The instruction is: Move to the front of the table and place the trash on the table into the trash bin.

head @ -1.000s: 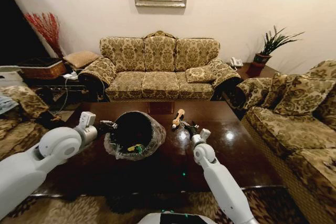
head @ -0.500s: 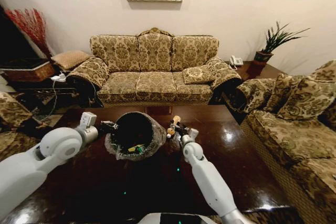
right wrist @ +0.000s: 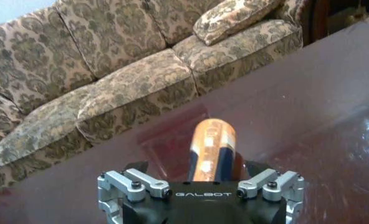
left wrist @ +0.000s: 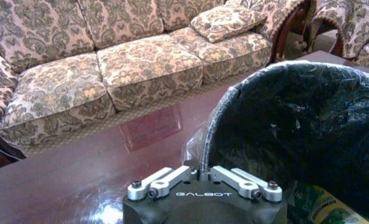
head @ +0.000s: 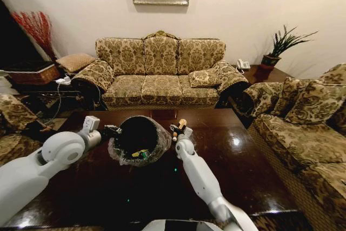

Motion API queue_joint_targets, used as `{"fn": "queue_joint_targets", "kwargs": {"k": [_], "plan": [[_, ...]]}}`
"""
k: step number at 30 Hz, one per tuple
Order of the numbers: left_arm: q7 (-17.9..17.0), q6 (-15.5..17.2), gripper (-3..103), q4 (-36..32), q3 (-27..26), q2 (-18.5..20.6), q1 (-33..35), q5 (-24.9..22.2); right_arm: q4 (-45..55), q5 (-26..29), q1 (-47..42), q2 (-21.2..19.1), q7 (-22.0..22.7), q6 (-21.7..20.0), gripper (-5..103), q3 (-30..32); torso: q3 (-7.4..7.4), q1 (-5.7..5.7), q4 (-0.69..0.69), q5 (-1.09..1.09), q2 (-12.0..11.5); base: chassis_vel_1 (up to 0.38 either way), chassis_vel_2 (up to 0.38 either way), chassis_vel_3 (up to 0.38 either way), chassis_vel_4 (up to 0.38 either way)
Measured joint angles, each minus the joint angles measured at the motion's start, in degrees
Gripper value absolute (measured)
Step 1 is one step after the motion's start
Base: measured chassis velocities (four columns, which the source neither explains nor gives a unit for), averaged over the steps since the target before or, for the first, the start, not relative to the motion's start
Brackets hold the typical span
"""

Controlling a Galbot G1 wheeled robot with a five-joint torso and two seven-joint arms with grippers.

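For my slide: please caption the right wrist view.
Right end effector is open around a brown-orange bottle on the table.

We note dark glossy table (head: 243,160); trash bin (head: 141,138) above its left-centre, tipped; whether it touches tabletop, we cannot tell.

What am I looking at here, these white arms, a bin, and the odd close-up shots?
It is a two-armed robot facing a dark wooden table. One picture comes from a camera on its head; the two close-ups come from cameras on its wrists. The left gripper is clamped on the rim of a black trash bin, tilted so that its opening faces the camera, with some wrappers already inside. The right gripper, beside the bin's opening, is open around a small brown-orange bottle. Behind stands a patterned sofa.
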Motion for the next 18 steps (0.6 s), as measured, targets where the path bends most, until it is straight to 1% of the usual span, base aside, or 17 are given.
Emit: {"fn": "queue_joint_targets", "kwargs": {"k": [3, 5, 6, 9, 10, 13, 14, 15, 16, 17, 18], "plan": [[0.02, -0.11, 0, 0.0, 0.0, -0.04, 0.0, 0.0, -1.82, 0.44, 0.51, -0.03, -0.42, -0.27, 101, 0.11, 0.0, -0.01, 0.01, 0.01, 0.0, 0.0, 0.0, 0.0, 0.0], [0.17, -0.54, 0, 0.12, 0.0, -0.06, -0.02, -0.02, -2.93, 0.39, 0.59, -0.07, -1.19, -0.94, 94, 0.08, 0.0, 0.01, -0.01, 0.01, 0.0, 0.0, 0.0, 0.0, 0.0], [0.17, -0.54, 0, 0.12, 0.0, -0.06, -0.02, -0.02, -2.93, 0.39, 0.59, -0.07, -1.19, -0.94, 94, 0.08, 0.0, 0.01, -0.01, 0.01, 0.0, 0.0, 0.0, 0.0, 0.0], [0.49, -0.86, 0, 0.3, 0.13, -0.19, -0.12, -0.03, -4.59, 0.4, 0.85, -0.11, -2.01, -1.65, 83, -0.08, 0.01, 0.02, -0.02, 0.01, 0.0, 0.0, 0.0, 0.0, 0.0], [0.49, -0.86, 0, 0.3, 0.13, -0.19, -0.12, -0.03, -4.59, 0.4, 0.85, -0.11, -2.01, -1.65, 83, -0.08, 0.01, 0.02, -0.02, 0.01, 0.0, 0.0, 0.0, 0.0, 0.0], [0.54, -1.11, 0, 0.54, 0.29, -0.37, -0.14, -0.02, -5.71, 0.45, 1.0, -0.13, -3.04, -1.75, 67, -0.23, 0.0, 0.0, 0.0, 0.01, 0.0, 0.0, 0.0, 0.0, 0.0], [0.54, -1.11, 0, 0.54, 0.29, -0.37, -0.14, -0.02, -5.71, 0.45, 1.0, -0.13, -3.04, -1.75, 67, -0.23, 0.0, 0.0, 0.0, 0.01, 0.0, 0.0, 0.0, 0.0, 0.0], [0.6, -1.15, 0, 0.64, 0.29, -0.39, -0.15, -0.02, -5.73, 0.49, 0.99, -0.14, -3.23, -1.8, 62, -0.27, 0.0, 0.0, 0.0, 0.01, 0.0, 0.0, 0.0, 0.0, 0.0], [0.61, -1.19, 0, 0.75, 0.29, -0.39, -0.17, -0.01, -5.64, 0.56, 0.94, -0.15, -3.34, -1.82, 62, -0.32, 0.0, 0.0, 0.0, 0.01, 0.0, 0.0, 0.0, 0.0, 0.0], [0.63, -1.22, 0, 0.83, 0.29, -0.39, -0.19, 0.0, -5.45, 0.63, 0.89, -0.16, -3.38, -1.87, 56, -0.37, 0.0, 0.01, -0.01, 0.01, 0.0, 0.0, 0.0, 0.0, 0.0], [0.63, -1.22, 0, 0.83, 0.29, -0.39, -0.19, 0.0, -5.45, 0.63, 0.89, -0.16, -3.38, -1.87, 56, -0.37, 0.0, 0.01, -0.01, 0.01, 0.0, 0.0, 0.0, 0.0, 0.0]]}}
